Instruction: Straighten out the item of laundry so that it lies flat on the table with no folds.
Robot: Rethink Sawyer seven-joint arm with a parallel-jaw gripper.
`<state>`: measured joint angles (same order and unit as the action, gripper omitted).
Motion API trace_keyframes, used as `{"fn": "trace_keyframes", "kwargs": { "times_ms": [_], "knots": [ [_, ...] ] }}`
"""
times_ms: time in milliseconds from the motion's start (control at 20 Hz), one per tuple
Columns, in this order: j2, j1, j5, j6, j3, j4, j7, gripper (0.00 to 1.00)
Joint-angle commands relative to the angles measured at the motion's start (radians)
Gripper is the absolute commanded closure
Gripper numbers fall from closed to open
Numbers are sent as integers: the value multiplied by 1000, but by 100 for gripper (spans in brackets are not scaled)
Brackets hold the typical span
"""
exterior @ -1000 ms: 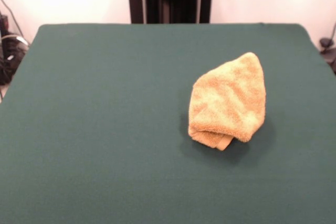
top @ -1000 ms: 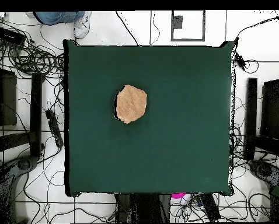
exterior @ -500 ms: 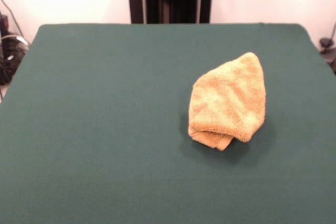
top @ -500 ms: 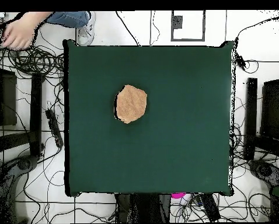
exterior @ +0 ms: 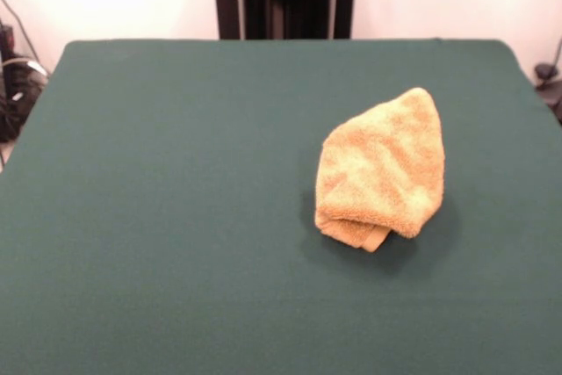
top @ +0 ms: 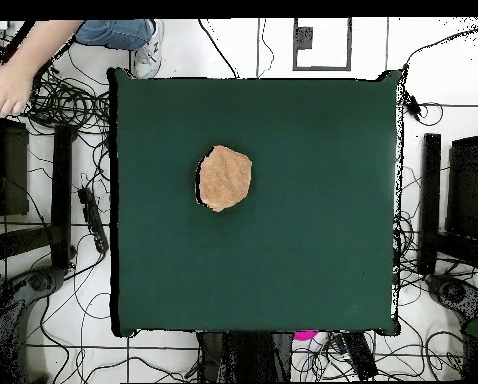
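Lying bunched and folded over on itself, the mustard-yellow towel (exterior: 380, 169) is seen on the dark green tabletop (exterior: 176, 199), right of centre in the front view. The tool is shown in neither view, so its state cannot be told. A person's hand (top: 3, 92) is seen off the tabletop's corner overhead.

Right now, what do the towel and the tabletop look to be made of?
Towel: seems terry cloth, mustard yellow, with a thick fuzzy pile and soft rounded folds; matte.
Table: the top looks like dark green felt or similar fabric, matte, even, with no glare and softly rounded edges. What lies beneath the covering cannot be told.
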<state>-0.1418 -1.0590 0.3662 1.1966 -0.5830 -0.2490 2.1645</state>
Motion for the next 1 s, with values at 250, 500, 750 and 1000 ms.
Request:
{"fn": "trace_keyframes", "kwargs": {
  "times_ms": [250,500,750,1000],
  "knots": [
    [277,-99,-37,-167,180,-446,102,0],
    [401,-102,-44,-195,178,-601,90,0],
    [453,-71,-39,-234,210,-703,28,0],
    [478,-43,-66,-288,228,-764,-28,0]
  ]
}}
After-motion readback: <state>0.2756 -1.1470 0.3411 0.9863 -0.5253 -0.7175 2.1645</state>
